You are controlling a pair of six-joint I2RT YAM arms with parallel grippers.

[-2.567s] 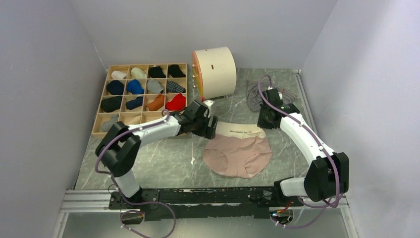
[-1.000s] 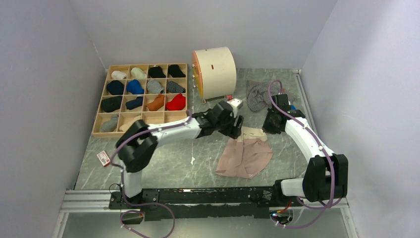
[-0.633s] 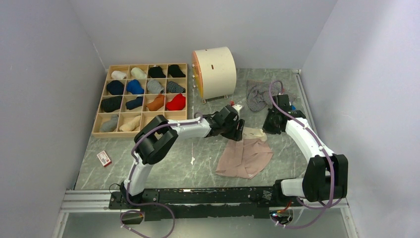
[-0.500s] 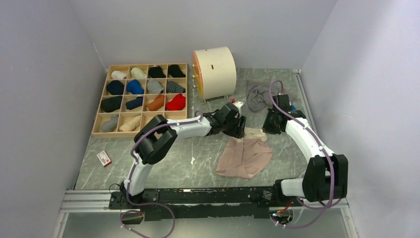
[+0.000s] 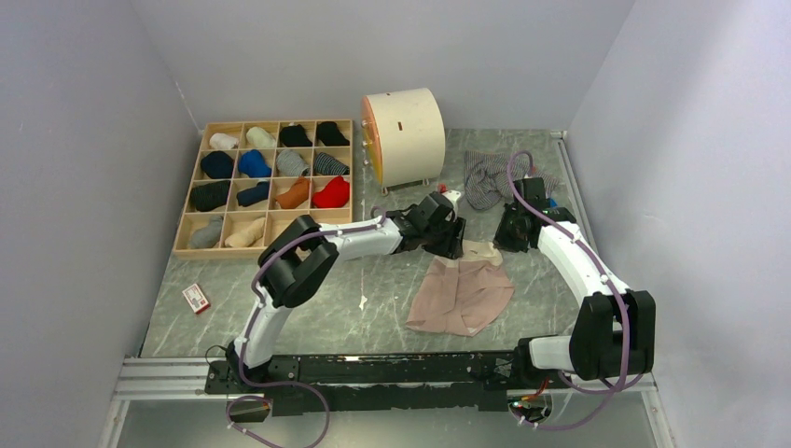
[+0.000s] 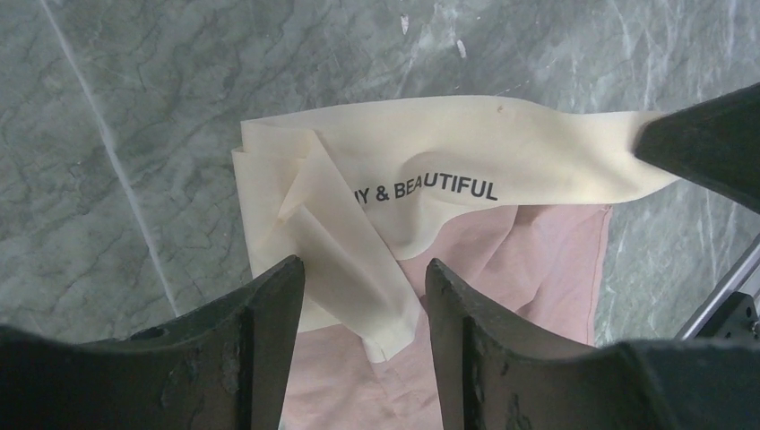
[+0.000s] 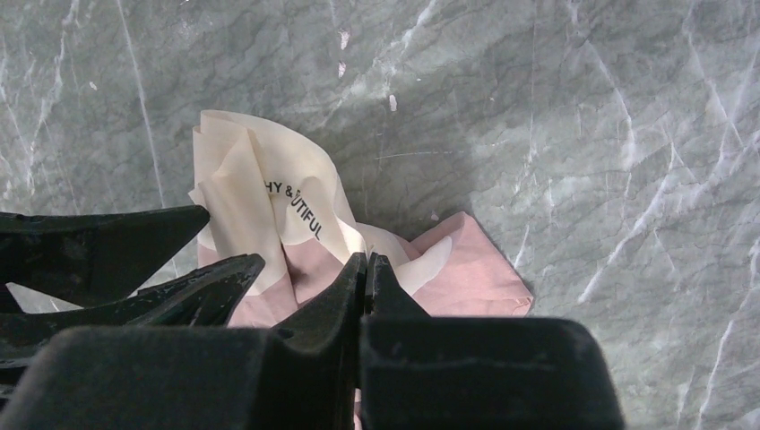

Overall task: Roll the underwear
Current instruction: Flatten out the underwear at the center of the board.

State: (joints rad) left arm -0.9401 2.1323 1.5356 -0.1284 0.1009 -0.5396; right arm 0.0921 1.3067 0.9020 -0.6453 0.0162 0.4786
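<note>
The pale pink-beige underwear [image 5: 462,294] lies folded over on the marble table, its cream waistband [image 6: 448,152] printed "& BEAUTIFUL" bunched at the far end. My left gripper [image 5: 454,245] hovers open just above the waistband's folded left part, jaws either side of it [image 6: 358,278]. My right gripper [image 5: 505,245] is shut on the waistband's right end [image 7: 366,264] and holds it stretched; the pink cloth [image 7: 466,260] lies under it. The grey striped underwear [image 5: 485,177] lies crumpled at the back right, beyond the right arm.
A wooden divided box [image 5: 270,122] with rolled garments stands at the back left. A cream cylinder [image 5: 403,137] stands behind the left gripper. A small red-and-white card [image 5: 195,298] lies at the front left. Walls close the table on three sides.
The pink underwear lay flat; its left side is now folded over to the right. My left gripper came across with it and now stands open. The right gripper stayed near the waistband.
</note>
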